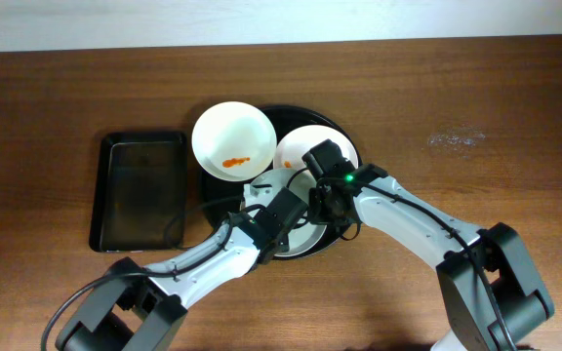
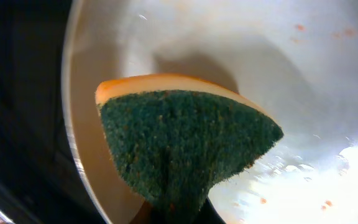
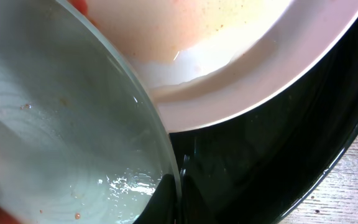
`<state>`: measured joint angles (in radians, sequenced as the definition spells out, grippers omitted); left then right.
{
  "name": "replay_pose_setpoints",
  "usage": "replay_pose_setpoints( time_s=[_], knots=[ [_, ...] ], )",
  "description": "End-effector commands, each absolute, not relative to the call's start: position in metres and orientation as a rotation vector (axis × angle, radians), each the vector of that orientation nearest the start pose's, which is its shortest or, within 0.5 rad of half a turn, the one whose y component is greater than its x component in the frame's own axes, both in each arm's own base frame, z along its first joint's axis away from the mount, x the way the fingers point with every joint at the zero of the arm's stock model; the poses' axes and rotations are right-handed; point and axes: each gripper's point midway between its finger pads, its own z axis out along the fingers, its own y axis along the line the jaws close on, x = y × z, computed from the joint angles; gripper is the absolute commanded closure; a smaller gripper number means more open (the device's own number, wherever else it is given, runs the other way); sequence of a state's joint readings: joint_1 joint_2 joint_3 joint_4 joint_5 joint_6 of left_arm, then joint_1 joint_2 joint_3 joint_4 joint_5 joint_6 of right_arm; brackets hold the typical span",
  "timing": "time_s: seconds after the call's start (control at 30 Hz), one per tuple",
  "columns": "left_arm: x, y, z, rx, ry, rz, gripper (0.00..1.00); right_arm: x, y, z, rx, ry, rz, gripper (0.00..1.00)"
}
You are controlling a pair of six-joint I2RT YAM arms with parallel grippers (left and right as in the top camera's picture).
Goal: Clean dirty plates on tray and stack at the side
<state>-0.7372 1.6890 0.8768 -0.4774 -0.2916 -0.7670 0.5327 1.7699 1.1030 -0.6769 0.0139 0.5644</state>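
The front plate (image 1: pixel 303 234) lies on the near part of the tray (image 1: pixel 215 193), directly beneath the left gripper (image 1: pixel 289 203). That gripper's fingers are clamped on a green-faced sponge (image 2: pixel 185 143) held just over the plate's wet white floor. The plate is round, with no long axis, so the wipe probably needs strokes across the surface, in any direction. The right gripper (image 1: pixel 328 190) reaches in over the tray's right side with fingers together, seemingly pinching this plate's rim, though the pads barely show. Orange specks dot the glossy surface. Room is tight: the rear-left plate (image 1: pixel 230 141), smeared orange, and the rear-right plate (image 1: pixel 299 146) crowd the tray's far half. A rectangular tray (image 1: pixel 140 190) sits left of the tray on the wooden table (image 1: pixel 476 88)
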Motion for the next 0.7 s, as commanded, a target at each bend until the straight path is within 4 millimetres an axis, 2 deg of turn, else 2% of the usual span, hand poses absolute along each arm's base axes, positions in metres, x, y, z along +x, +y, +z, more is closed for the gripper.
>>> replay_pose_setpoints(
  time_s=[0.0,0.07,0.17,0.3,0.37,0.4,0.47,0.53,0.67],
  knots=[
    [0.282,-0.169,0.000,-0.086,2.698,0.123,1.00,0.309,0.169,0.028,0.067,2.927,0.100,0.96],
    [0.283,-0.180,-0.015,-0.008,2.723,0.073,1.00,0.309,0.163,0.030,0.103,2.943,0.122,0.96],
    [0.288,-0.186,-0.015,0.044,2.706,0.047,1.00,0.310,0.163,0.030,0.114,2.946,0.145,0.96],
    [0.282,-0.192,-0.010,0.062,2.756,0.010,1.00,0.310,0.164,0.030,0.113,2.946,0.146,0.96],
    [0.270,-0.223,0.001,0.100,2.838,-0.213,1.00,0.310,0.164,0.030,0.113,2.946,0.148,0.96],
    [0.264,-0.227,0.000,0.105,2.871,-0.254,1.00,0.310,0.164,0.030,0.113,2.947,0.152,0.96],
    [0.247,-0.212,-0.014,-0.028,2.951,-0.193,1.00,0.311,0.165,0.030,0.112,2.943,0.154,0.96],
    [0.247,-0.202,-0.026,-0.097,2.943,-0.120,1.00,0.311,0.165,0.030,0.112,2.943,0.154,0.96],
    [0.253,-0.200,-0.043,-0.116,2.933,-0.075,1.00,0.311,0.165,0.030,0.113,2.942,0.154,0.96]
  ],
)
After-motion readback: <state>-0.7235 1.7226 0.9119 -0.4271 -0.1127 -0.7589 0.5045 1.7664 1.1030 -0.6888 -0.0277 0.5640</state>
